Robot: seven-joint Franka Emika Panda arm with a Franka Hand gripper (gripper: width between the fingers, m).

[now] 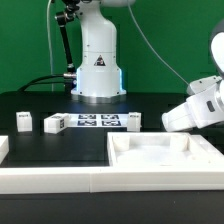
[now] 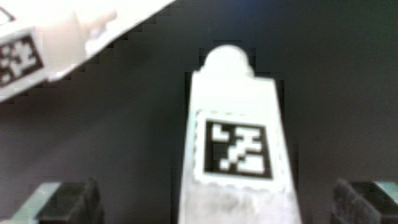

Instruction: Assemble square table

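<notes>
The step in hand looks like fetching a leg. The two-finger gripper (image 2: 214, 203) hangs with its jaws spread wide and empty, its dark fingers (image 2: 64, 200) flanking a small white plastic leg block with a rounded tip and black-and-white tag (image 2: 231, 125), apart from it. The next move calls for a square descent and a firm pinch on the block's flanks. In the exterior view the arm enters at three o'clock; which leg it covers is unclear, probably the rightmost one. The large white square tray-like tabletop with raised rim (image 1: 165, 155) lies at five o'clock on the matte black table (image 1: 40, 100), the marker board (image 1: 95, 121) is central, and the robot's white base (image 1: 98, 65) stands at twelve o'clock
</notes>
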